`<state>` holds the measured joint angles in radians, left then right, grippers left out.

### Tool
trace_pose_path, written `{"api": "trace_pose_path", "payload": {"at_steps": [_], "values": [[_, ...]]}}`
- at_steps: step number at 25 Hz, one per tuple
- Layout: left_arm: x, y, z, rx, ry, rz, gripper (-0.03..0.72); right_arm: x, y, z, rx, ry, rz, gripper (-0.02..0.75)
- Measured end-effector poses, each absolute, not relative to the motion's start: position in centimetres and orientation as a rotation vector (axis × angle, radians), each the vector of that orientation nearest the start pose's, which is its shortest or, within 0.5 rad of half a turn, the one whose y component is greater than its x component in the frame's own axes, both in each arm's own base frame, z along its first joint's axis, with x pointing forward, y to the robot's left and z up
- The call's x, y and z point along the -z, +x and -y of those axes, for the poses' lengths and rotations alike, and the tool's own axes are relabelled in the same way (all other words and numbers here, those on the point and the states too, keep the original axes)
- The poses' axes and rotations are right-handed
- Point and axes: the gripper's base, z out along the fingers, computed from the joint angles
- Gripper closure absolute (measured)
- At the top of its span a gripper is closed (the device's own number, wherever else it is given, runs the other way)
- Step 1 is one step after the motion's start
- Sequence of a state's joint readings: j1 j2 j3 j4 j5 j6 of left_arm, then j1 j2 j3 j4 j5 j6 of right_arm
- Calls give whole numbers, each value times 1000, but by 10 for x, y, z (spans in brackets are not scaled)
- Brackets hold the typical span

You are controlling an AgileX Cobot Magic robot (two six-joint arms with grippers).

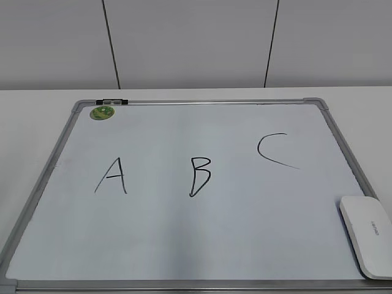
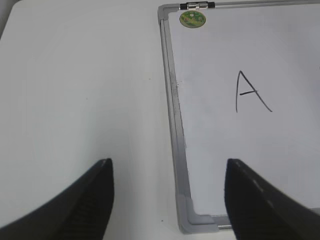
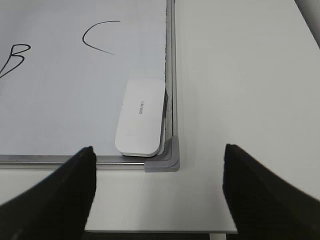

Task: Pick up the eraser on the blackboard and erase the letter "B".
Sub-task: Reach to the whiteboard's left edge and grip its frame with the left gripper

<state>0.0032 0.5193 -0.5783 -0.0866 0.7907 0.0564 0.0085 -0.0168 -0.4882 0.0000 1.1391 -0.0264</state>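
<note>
The blackboard is a white board in a grey frame, lying flat on the table. The black letter "B" is at its middle, between "A" and "C". The white eraser lies in the board's near right corner. In the right wrist view the eraser sits against the frame, ahead of my open, empty right gripper, with "B" at the left edge. My left gripper is open and empty above the board's near left corner. Neither gripper shows in the exterior view.
A round green magnet sits at the board's far left corner, next to a metal clip on the frame. The white table extends left of the board and also right of it. The table's front edge is close below the right gripper.
</note>
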Motion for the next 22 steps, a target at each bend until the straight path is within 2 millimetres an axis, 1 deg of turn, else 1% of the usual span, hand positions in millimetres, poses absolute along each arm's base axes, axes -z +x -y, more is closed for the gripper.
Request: {"api": "trace_pose_path", "payload": {"at_steps": [6, 14, 18, 22], "values": [[-283, 159, 6, 104, -14, -2372, 172, -268, -10, 0, 11, -37, -2117, 151], [-262, 263, 6, 108, -8, -2609, 172, -268, -10, 0, 11, -37, -2117, 151], [-242, 311, 7, 118, 16, -2752, 172, -268, -10, 0, 11, -37, -2117, 151], [-214, 347, 7, 123, 46, -2856, 172, -268, -10, 0, 11, -37, -2117, 151]]}}
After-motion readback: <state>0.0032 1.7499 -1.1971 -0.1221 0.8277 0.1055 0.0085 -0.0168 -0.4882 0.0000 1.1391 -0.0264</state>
